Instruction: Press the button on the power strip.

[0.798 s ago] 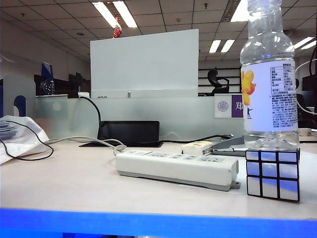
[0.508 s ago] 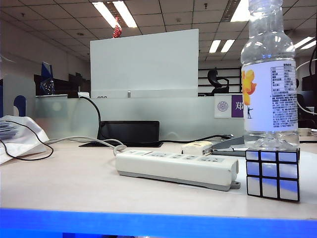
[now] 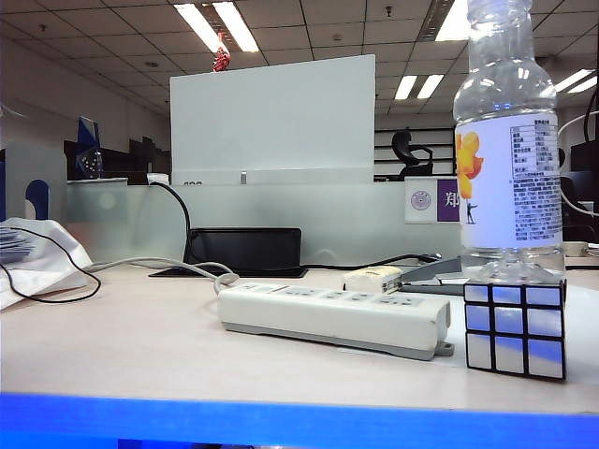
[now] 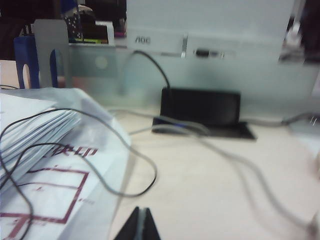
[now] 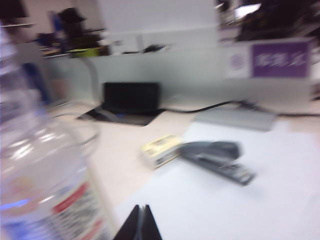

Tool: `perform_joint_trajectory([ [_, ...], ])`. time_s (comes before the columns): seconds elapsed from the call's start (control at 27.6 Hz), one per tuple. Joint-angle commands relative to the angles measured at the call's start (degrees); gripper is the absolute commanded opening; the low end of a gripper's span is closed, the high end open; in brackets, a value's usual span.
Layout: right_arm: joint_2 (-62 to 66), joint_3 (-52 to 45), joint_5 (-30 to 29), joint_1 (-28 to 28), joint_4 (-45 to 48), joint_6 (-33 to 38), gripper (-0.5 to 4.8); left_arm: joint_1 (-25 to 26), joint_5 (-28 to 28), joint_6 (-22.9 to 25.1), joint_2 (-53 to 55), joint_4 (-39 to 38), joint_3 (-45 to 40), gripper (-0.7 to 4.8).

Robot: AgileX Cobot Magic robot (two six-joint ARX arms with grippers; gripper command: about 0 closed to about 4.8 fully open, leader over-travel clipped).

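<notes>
Approaching is yet to begin: left gripper (image 4: 141, 225) and right gripper (image 5: 140, 223), both clenched empty, sit apart from the power strip (image 3: 337, 316), whose button I cannot make out.

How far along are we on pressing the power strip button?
Nothing looks done. The power strip lies untouched on the table, its button not discernible. Left gripper is shut to the right of the papers; right gripper is shut near the bottle. Approach and press remain.

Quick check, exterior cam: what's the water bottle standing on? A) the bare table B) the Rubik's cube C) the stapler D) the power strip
B: the water bottle stands upright with its base on top of the Rubik's cube, right of the power strip; neither gripper shows in this view.
</notes>
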Motion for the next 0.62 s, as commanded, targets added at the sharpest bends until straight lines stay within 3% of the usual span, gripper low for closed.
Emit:
perform_joint_trajectory([
  [0.04, 0.0, 0.2, -3.5, 0.1, -2.3, 1.4, 0.00, 0.0, 1.0, -6.7, -0.1, 3.7, 0.4, -0.05],
  [0.25, 0.0, 1.1, -3.5, 0.0, -6.1, 1.1, 0.00, 0.0, 11.2, -7.2, -0.1, 2.5, 2.1, -0.05],
  [0.4, 0.0, 3.5, -3.4, 0.0, -9.2, 0.9, 0.00, 0.0, 13.5, -7.3, 0.0, 1.4, 3.4, -0.05],
  [0.62, 0.0, 10.1, -3.2, 0.1, -21.4, -2.3, 0.00, 0.0, 14.4, -7.2, 4.8, -0.6, 8.5, -0.05],
])
